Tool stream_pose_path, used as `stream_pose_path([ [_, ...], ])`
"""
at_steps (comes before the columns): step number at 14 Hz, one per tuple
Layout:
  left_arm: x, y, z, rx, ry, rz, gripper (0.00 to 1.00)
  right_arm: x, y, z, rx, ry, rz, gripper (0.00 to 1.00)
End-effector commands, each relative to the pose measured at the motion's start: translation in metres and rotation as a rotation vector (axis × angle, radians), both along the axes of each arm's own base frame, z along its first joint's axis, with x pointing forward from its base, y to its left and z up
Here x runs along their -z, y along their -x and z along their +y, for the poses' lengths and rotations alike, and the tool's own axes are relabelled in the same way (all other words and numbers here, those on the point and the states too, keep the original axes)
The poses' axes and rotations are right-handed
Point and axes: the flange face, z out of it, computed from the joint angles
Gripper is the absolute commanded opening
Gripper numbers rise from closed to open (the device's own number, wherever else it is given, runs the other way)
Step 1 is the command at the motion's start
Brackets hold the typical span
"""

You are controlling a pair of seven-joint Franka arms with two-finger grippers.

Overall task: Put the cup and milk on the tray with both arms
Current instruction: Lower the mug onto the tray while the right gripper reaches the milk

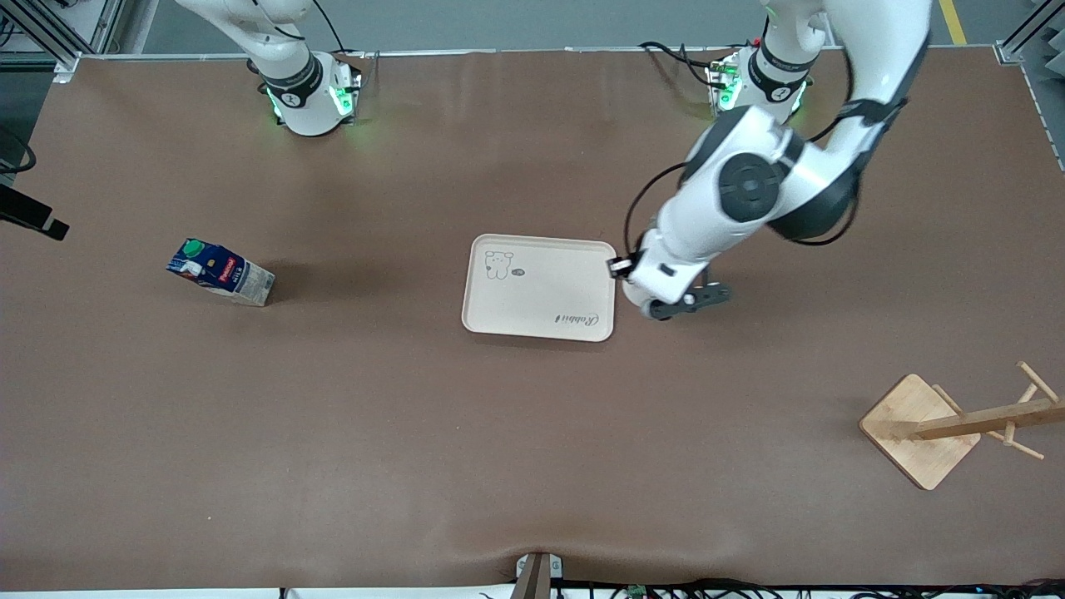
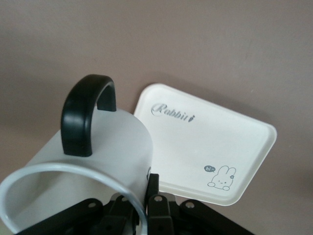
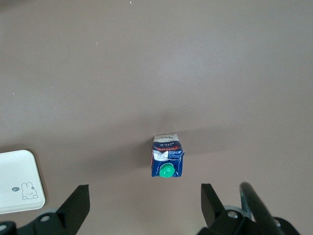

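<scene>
My left gripper [image 2: 146,190] is shut on the wall of the white cup [image 2: 98,156], one finger inside the rim and one outside, with the black handle [image 2: 83,117] up. In the front view that gripper [image 1: 670,306] hangs just beside the cream tray [image 1: 541,291], at the edge toward the left arm's end, and the arm hides the cup. The tray also shows in the left wrist view [image 2: 205,142]. The milk [image 1: 220,273] stands on the table toward the right arm's end. My right gripper [image 3: 144,196] is open and empty, high over the milk [image 3: 167,156].
A wooden rack [image 1: 923,428] with pegs stands near the front camera at the left arm's end. A corner of the tray [image 3: 17,181] shows in the right wrist view. The brown table mat [image 1: 416,433] lies under everything.
</scene>
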Motion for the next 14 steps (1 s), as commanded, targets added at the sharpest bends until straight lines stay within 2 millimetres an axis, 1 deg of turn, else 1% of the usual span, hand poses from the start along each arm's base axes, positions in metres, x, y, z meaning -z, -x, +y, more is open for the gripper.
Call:
stream_pose_path([
  [1,0.066,0.01,-0.031,0.069,-0.06,0.088,0.0,0.0,-0.003,-0.006,-0.003,0.001,0.003,1.0],
  [2,0.086,0.017,-0.038,0.098,-0.086,0.098,0.0,0.0,-0.003,-0.006,-0.002,0.001,0.003,1.0],
  [3,0.099,0.024,-0.047,0.123,-0.097,0.101,0.0,0.0,-0.003,-0.005,-0.003,-0.001,0.003,1.0],
  [5,0.109,0.039,-0.065,0.125,-0.104,0.115,0.0,-0.001,-0.003,-0.003,-0.007,0.0,0.001,1.0],
  [6,0.11,0.047,-0.074,0.114,-0.111,0.117,0.0,0.001,-0.004,-0.005,-0.004,-0.003,0.005,1.0],
  [8,0.115,0.051,-0.08,0.103,-0.105,0.115,0.0,0.006,-0.005,-0.004,0.002,-0.003,0.023,1.0],
  [9,0.122,0.051,-0.08,0.107,-0.109,0.12,0.0,0.009,-0.005,-0.004,-0.004,-0.006,0.028,1.0],
  [10,0.132,0.049,-0.08,0.117,-0.113,0.105,0.0,0.026,-0.013,-0.004,-0.006,-0.019,0.057,1.0],
  [11,0.137,0.048,-0.082,0.115,-0.105,0.086,0.0,0.061,-0.029,0.003,-0.027,-0.031,0.117,1.0],
  [12,0.145,0.048,-0.083,0.109,-0.097,0.09,0.0,0.084,-0.042,0.008,-0.044,-0.015,0.148,1.0],
  [13,0.148,0.053,-0.088,0.1,-0.099,0.092,0.0,0.082,-0.048,0.01,-0.056,0.025,0.127,1.0],
  [14,0.15,0.057,-0.094,0.096,-0.099,0.094,0.0,0.077,-0.052,0.009,-0.056,0.037,0.093,1.0],
])
